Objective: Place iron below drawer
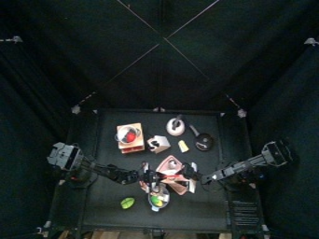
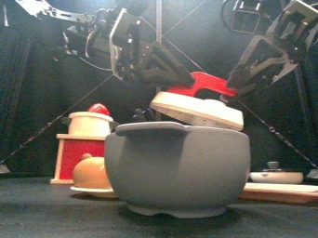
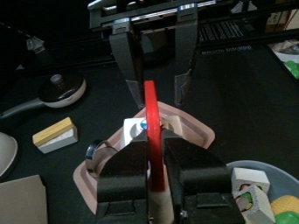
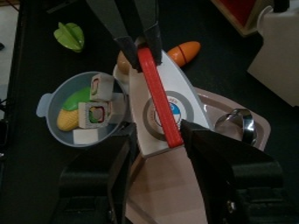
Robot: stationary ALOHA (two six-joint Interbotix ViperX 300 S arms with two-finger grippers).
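Observation:
The iron [image 1: 169,167], white and pink with a red handle [image 3: 152,122], hangs tilted above the table's front middle. In the front view the iron [image 2: 196,104] shows behind a grey pot. My left gripper [image 3: 153,179] is shut on the near end of the handle. My right gripper [image 4: 173,162] is open, its jaws on either side of the handle's other end [image 4: 158,92]. The red and white drawer [image 1: 129,137] stands behind the iron to the left, and shows in the front view [image 2: 82,147].
A grey pot [image 2: 178,172] stands at the front edge. A bowl of small items [image 4: 79,107] and a green pepper [image 4: 68,35] lie in front of the iron, and a carrot to its left. A pan [image 3: 59,85], a yellow block [image 3: 55,133] and a white mug [image 1: 159,143] sit behind.

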